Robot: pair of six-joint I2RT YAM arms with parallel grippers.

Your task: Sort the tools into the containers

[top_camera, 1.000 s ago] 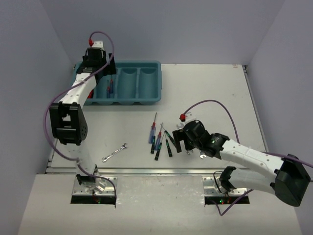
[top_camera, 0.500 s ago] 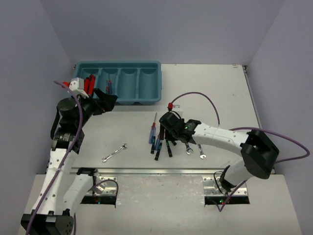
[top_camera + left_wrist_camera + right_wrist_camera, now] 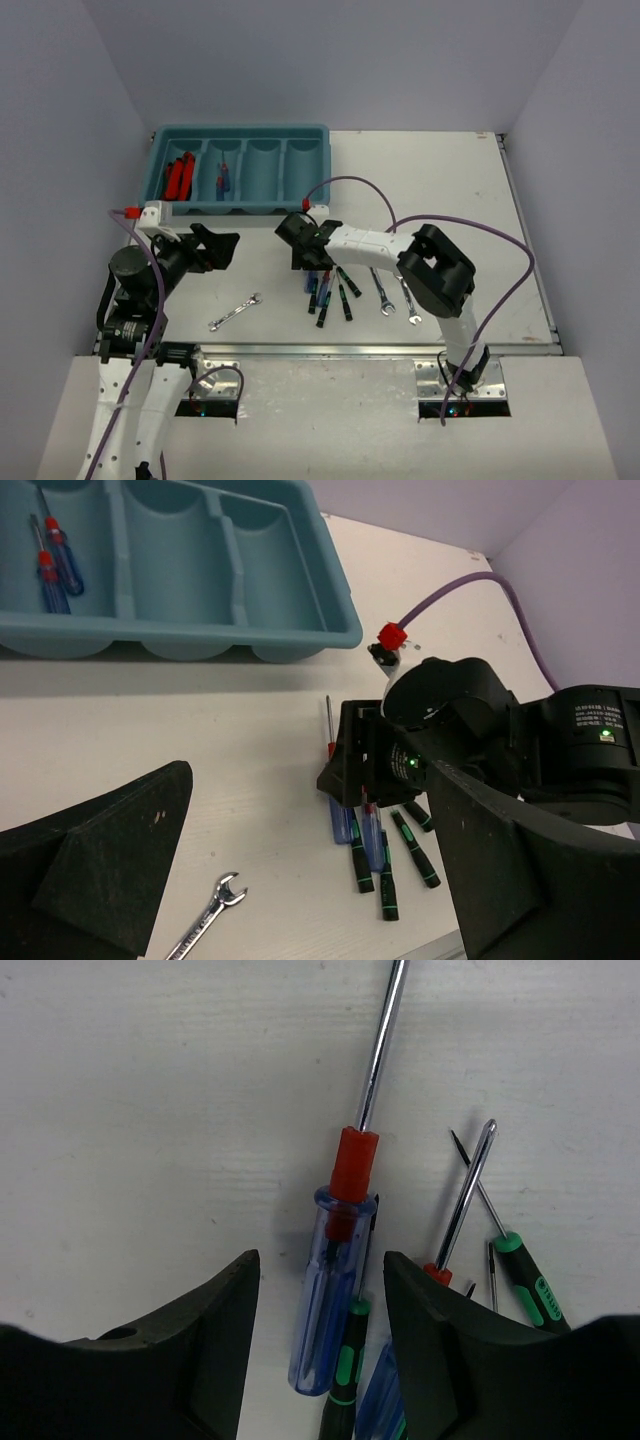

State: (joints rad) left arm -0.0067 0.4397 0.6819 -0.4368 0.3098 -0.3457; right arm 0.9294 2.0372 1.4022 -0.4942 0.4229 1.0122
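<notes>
My right gripper (image 3: 320, 1285) is low over a cluster of screwdrivers, jaws apart on either side of a red-and-blue screwdriver (image 3: 333, 1310); neither finger touches it. From above, the right gripper (image 3: 306, 260) sits at the cluster's far end, with black-and-green screwdrivers (image 3: 343, 297) beside it. The teal tray (image 3: 318, 170) holds red pliers (image 3: 180, 176) in its leftmost compartment and red-and-blue screwdrivers (image 3: 222, 181) in the second. My left gripper (image 3: 222, 249) hangs open and empty over the table, left of the cluster.
One silver wrench (image 3: 234, 311) lies near the front edge, left of the screwdrivers, and shows below my left gripper (image 3: 310, 880) as well. Two more wrenches (image 3: 395, 297) lie right of the cluster. The tray's two right compartments (image 3: 285, 170) hold nothing.
My right gripper has swung left and away over the screwdriver cluster, and its jaws have narrowed. My left arm has pulled back from the tray to the near left.
</notes>
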